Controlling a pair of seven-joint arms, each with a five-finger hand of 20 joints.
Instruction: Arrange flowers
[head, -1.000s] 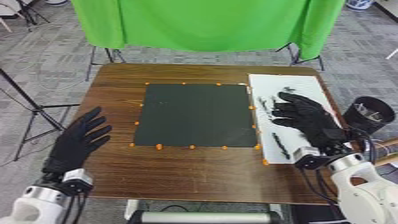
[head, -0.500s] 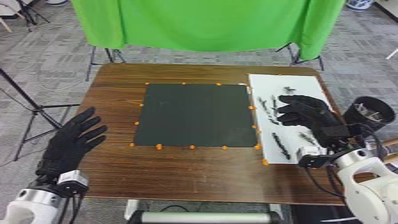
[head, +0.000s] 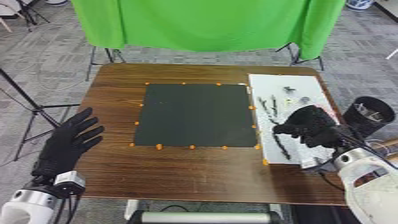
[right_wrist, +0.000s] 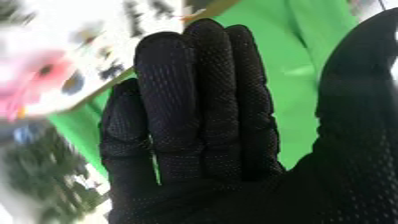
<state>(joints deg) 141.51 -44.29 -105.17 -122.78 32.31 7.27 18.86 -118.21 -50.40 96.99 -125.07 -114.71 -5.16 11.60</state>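
In the head view my right hand (head: 309, 125) is over the white sheet (head: 282, 82) at the table's right side, hiding part of it. Dark twigs (head: 282, 147) and small flower pieces (head: 289, 90) lie on that sheet. The right wrist view shows my right hand (right_wrist: 204, 120) closed, fingers curled, with a pink flower (right_wrist: 44, 70) on the white sheet (right_wrist: 102, 17) beyond. My left hand (head: 64, 147) is open beside the table's left edge. A dark square board (head: 195, 115) lies mid-table.
Orange dots (head: 160, 147) line the dark board on the brown table (head: 178, 172). A black bin (head: 370, 114) with things inside stands off the right edge. Green cloth (head: 209, 25) hangs behind the table, and a thin black stand (head: 40, 107) is at the left.
My right hand has moved back toward the robot over the white sheet, uncovering more twigs and flower pieces. My left hand has shifted slightly outward to the left.
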